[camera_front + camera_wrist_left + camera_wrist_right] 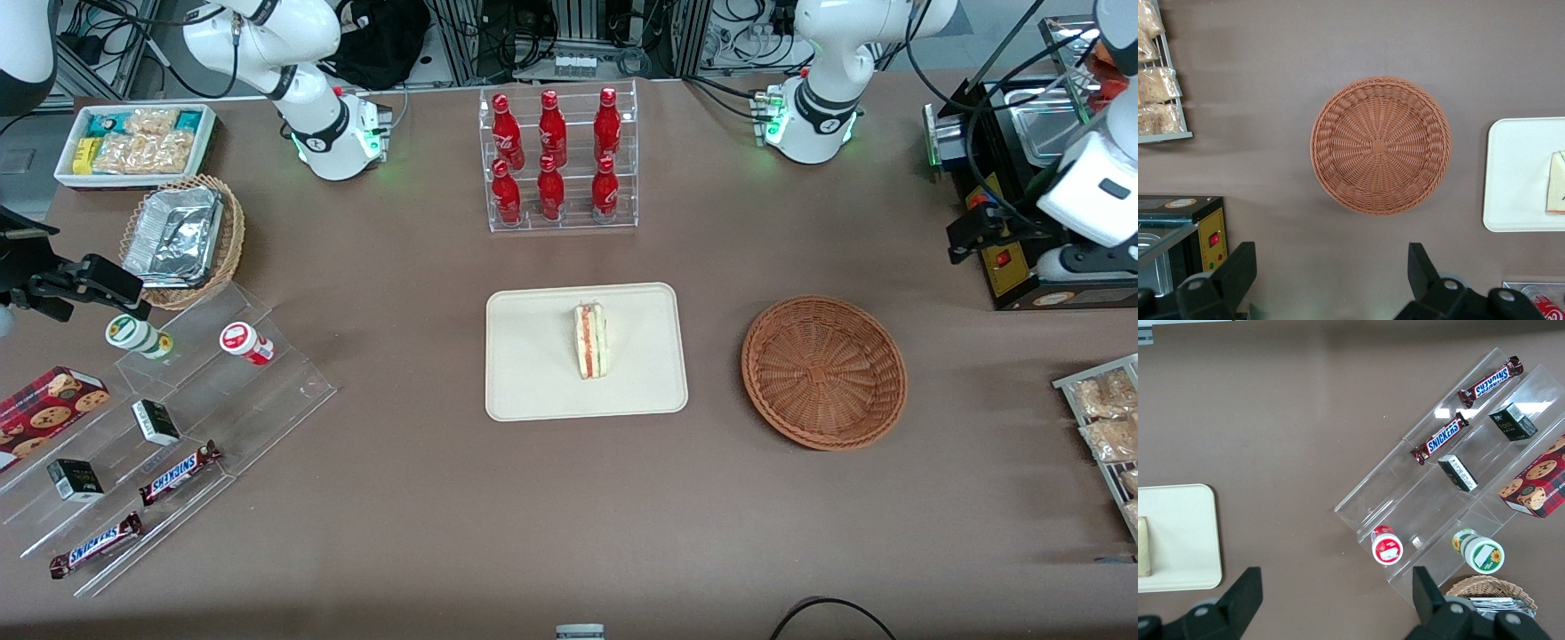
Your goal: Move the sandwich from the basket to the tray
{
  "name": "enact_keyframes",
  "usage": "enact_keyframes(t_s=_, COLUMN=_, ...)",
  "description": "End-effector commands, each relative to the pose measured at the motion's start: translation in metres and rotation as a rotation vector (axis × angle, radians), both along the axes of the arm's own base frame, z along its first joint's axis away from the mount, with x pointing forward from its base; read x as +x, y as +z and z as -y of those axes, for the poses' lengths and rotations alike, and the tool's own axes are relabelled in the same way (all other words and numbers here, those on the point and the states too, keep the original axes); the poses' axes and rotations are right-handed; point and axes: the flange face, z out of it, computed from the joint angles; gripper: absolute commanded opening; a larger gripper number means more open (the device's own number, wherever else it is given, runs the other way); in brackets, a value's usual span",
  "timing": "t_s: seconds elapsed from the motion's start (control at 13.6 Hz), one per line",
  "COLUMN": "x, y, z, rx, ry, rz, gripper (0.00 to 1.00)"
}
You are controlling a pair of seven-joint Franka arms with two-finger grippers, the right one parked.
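Note:
The sandwich (590, 340), a pale wedge with red and green layers, lies on the cream tray (533, 378) at mid-table. The reddish-brown wicker basket (824, 372) stands beside the tray, toward the working arm's end, and holds nothing. My left gripper (974, 233) is raised above the table near the black appliance, farther from the front camera than the basket, and is open and empty. In the left wrist view the gripper (1331, 273) hangs over bare table, apart from the basket (1380, 145); the tray's edge (1515, 180) and a corner of the sandwich (1557, 192) also show.
A clear rack of red bottles (556, 160) stands farther back than the tray. A black appliance (1013, 258) and a wire rack of snack packets (1107, 418) sit at the working arm's end. A stepped acrylic shelf (169, 427) and a tan basket of foil trays (182, 236) sit at the parked arm's end.

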Motion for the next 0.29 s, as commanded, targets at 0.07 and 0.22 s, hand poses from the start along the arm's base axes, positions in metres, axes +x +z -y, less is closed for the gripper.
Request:
enact_keyframes(t_s=0.07, x=0.0074, y=0.0083, z=-0.0024, rx=-0.017, ry=-0.012, rz=-0.003, gripper=1.00)
enact_keyframes(t_s=0.22, x=0.0058, y=0.0099, z=-0.0042, rx=-0.015, ry=-0.013, rz=-0.003, gripper=1.00)
